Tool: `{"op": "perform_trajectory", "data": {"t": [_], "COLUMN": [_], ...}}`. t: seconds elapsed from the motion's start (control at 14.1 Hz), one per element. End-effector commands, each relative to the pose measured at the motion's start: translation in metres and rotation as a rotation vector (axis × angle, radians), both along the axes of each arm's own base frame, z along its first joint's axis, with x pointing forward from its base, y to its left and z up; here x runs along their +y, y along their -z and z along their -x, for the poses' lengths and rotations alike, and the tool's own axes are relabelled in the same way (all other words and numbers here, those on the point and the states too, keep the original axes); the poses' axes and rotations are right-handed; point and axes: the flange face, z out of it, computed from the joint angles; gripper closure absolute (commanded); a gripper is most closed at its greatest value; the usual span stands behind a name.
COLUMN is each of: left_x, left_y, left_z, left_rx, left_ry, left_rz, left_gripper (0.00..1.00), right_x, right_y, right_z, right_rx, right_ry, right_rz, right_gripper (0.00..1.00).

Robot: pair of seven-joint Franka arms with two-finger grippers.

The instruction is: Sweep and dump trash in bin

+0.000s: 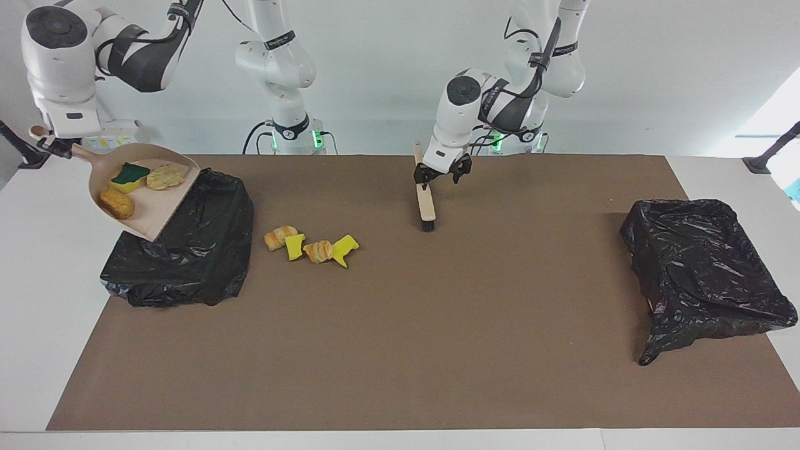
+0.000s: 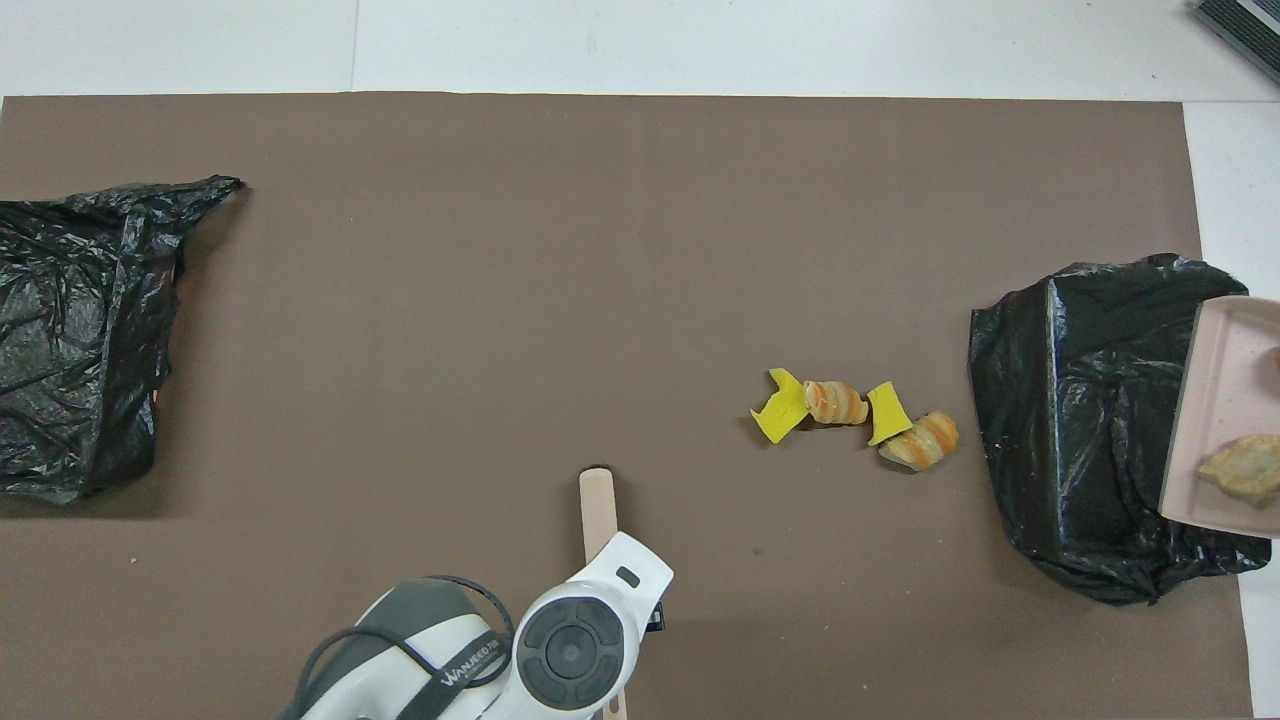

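While the dustpan (image 1: 150, 206) is gripped by its handle in the right gripper's (image 1: 57, 147) closed fingers, its lip is tilted down over the black bin (image 1: 194, 269), three scraps (image 1: 134, 181) inside. Four scraps (image 1: 310, 247) are seen on the bench (image 1: 437, 350) between bin and brush (image 1: 425, 203); the left gripper's (image 1: 444, 175) fingers are spread wide.

Crinkled, glossy black plastic is lining the bin (image 1: 187, 250) under the smooth matt beige plastic dustpan (image 1: 147, 200); a pale wooden brush (image 1: 425, 200) is lying on the matt brown mat (image 1: 437, 344) beside spongy yellow scraps (image 1: 315, 249).
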Motion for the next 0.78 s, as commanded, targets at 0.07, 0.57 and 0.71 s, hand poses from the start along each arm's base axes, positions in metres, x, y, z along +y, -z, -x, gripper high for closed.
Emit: {"op": "perform_trajectory", "data": {"t": [0.07, 0.57, 0.71], "left_x": [0.032, 0.164, 0.193], "left_y": [-0.037, -0.144, -0.165], "left_z": [-0.079, -0.166, -0.170], "left_rx": [-0.030, -0.100, -0.092], "left_ry": [0.010, 0.177, 0.248], "left_rz": [0.014, 0.063, 0.063], "left_gripper": [0.00, 0.00, 0.00], "right_x": [0.030, 0.039, 0.055], "right_y": [0.009, 0.019, 0.018], "right_z": [0.006, 0.001, -0.005], "right_rx": [0.073, 0.056, 0.058], "right_ry": [-0.133, -0.143, -0.158], "right_rz": [0.106, 0.182, 0.207], "right_gripper": [1.00, 1.00, 1.00]}}
